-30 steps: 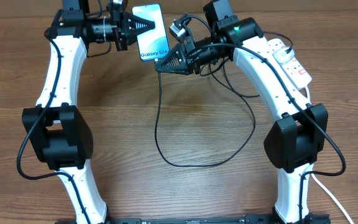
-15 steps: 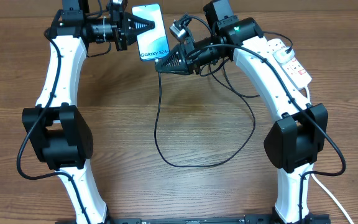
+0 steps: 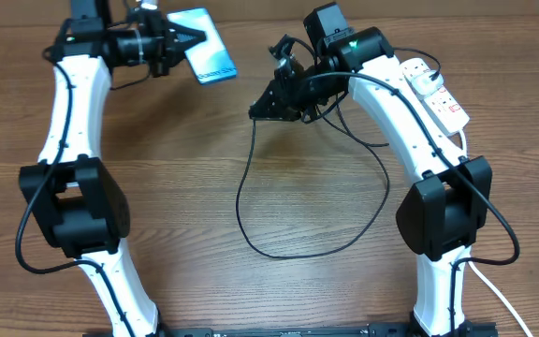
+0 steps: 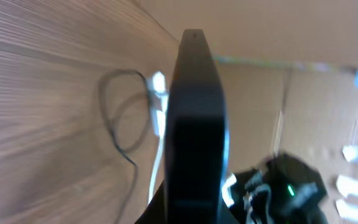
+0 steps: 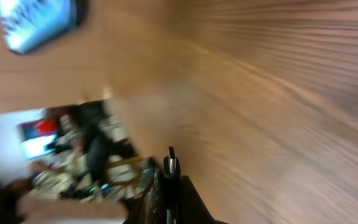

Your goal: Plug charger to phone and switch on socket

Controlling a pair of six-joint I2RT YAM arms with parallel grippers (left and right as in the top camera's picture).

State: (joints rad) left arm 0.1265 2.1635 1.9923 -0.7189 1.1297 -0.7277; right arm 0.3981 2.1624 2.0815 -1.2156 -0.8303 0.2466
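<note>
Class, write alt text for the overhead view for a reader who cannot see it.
Over a wooden table, the left arm holds a blue-screened phone in its jaws and the right arm holds the end of a black cable, apart from the phone. The cable loops across the table; a white power strip lies by the right arm.

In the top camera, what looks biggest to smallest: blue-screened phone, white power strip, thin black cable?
1. The thin black cable: its loop spreads widest.
2. Tied: blue-screened phone and white power strip look alike; the phone may be nearer the camera.
</note>
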